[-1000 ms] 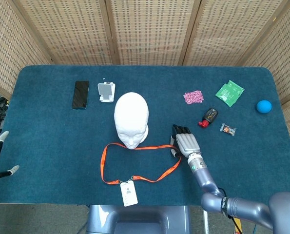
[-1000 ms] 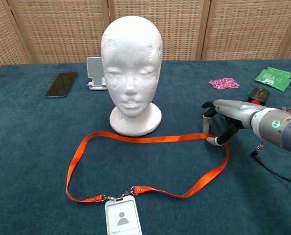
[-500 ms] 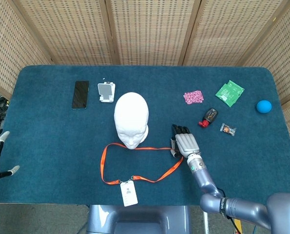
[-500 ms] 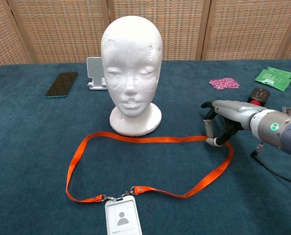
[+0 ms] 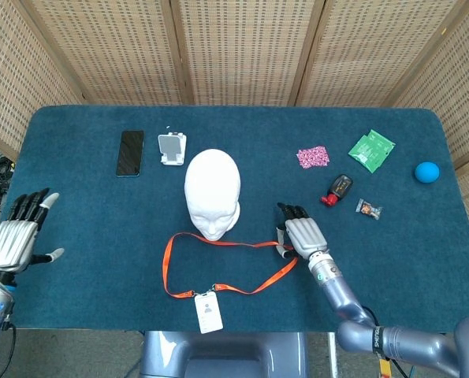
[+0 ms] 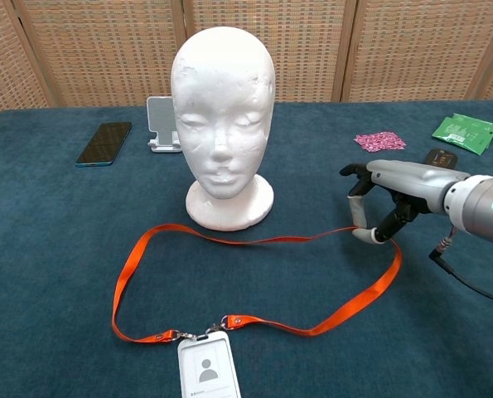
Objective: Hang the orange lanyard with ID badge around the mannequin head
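The white mannequin head (image 5: pixel 212 189) (image 6: pixel 223 108) stands upright mid-table. In front of it the orange lanyard (image 5: pixel 218 240) (image 6: pixel 254 240) lies in a loop on the blue cloth, its ID badge (image 5: pixel 208 312) (image 6: pixel 206 371) at the near edge. My right hand (image 5: pixel 301 233) (image 6: pixel 395 197) is at the loop's right end and pinches the strap between thumb and a finger; the strap rises slightly off the cloth there. My left hand (image 5: pixel 18 235) hovers at the table's left edge, fingers spread and holding nothing. The chest view does not show it.
A black phone (image 5: pixel 129 153) (image 6: pixel 103 143) and a white stand (image 5: pixel 171 148) (image 6: pixel 161 124) lie behind the head to the left. On the right are a pink packet (image 5: pixel 313 157), a green packet (image 5: pixel 371 150), a black-red device (image 5: pixel 340 188), a small candy (image 5: pixel 368 209) and a blue ball (image 5: pixel 426 172).
My right hand has closed on the strap's right end and raised it a little, pulling that bend outward. My left hand has come up into view at the left edge.
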